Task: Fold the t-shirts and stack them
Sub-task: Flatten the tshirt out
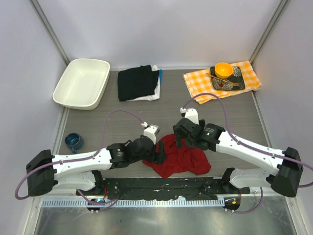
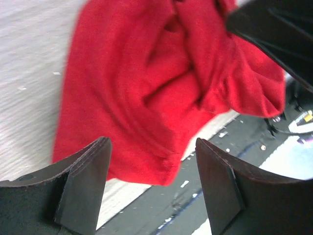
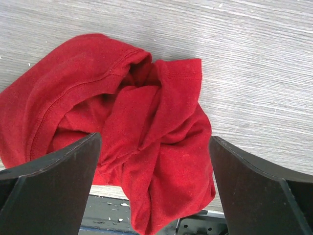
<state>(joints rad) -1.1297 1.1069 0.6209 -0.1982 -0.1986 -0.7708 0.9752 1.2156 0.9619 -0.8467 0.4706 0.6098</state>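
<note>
Grey table (image 1: 122,122), top view: red t-shirt (image 1: 178,157) crumpled at near edge, centre. Left wrist: left gripper (image 2: 151,144) jaws apart, empty, at hem. Right wrist: right gripper (image 3: 154,139) wide open, empty, over bunch. Suggest pinching single-layer edges, spreading flat.

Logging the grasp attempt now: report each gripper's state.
Left gripper: jaws open, holding nothing, at the edge of the red t-shirt.
Right gripper: jaws open, holding nothing, above it.

Robot lab cell, white panel walls (image 1: 166,29), metal frame posts (image 1: 48,27)
</note>
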